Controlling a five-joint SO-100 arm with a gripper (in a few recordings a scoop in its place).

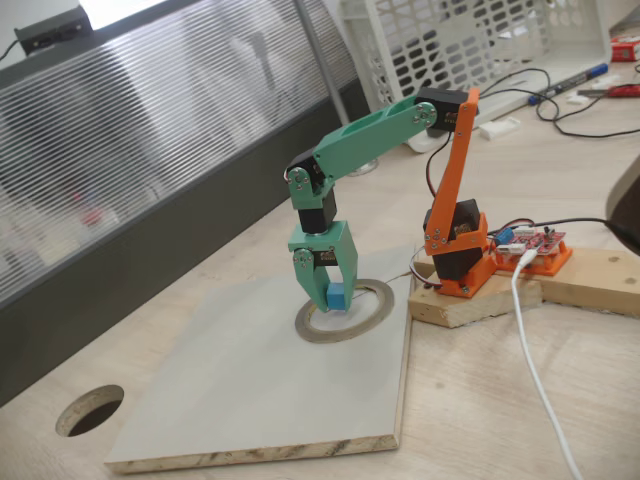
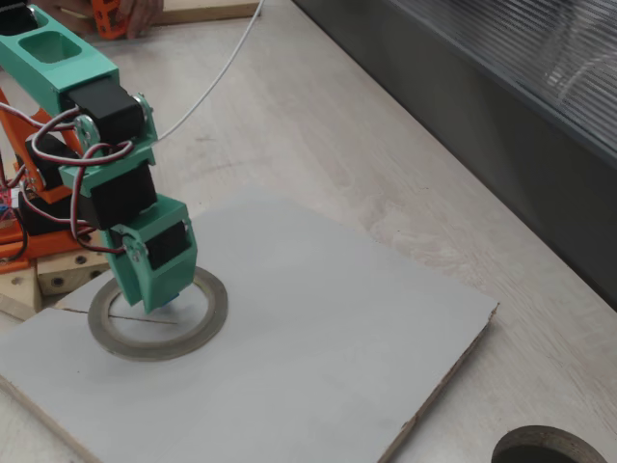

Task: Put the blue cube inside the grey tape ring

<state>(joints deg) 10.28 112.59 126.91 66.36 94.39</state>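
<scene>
Nearest the lens in a fixed view, the rough cut edge of a pale board (image 1: 250, 455) runs along the bottom, and just left of it a dark round hole (image 1: 90, 410) is cut into the wooden table (image 1: 500, 400). Moving right across the board, the grey tape ring (image 1: 370, 318) lies flat on its far right part, close to the board's edge. The green gripper (image 1: 335, 297) points straight down over the ring's left side, its fingers pinching the blue cube (image 1: 336, 296) between their tips. The cube sits low, at or just above the board inside the ring's opening; I cannot tell whether it touches down. Further right, the arm's orange base (image 1: 458, 250) stands on a wooden block (image 1: 470, 300), with a small red circuit board (image 1: 535, 243) beside it and a white cable (image 1: 535, 360) trailing toward the front.

From the other side, the gripper (image 2: 147, 304) hangs over the ring (image 2: 207, 318), its green casing hiding the fingertips and whatever they hold. The board (image 2: 318, 357) stretches away to the right, and the hole (image 2: 549, 449) shows at the bottom right corner.
</scene>
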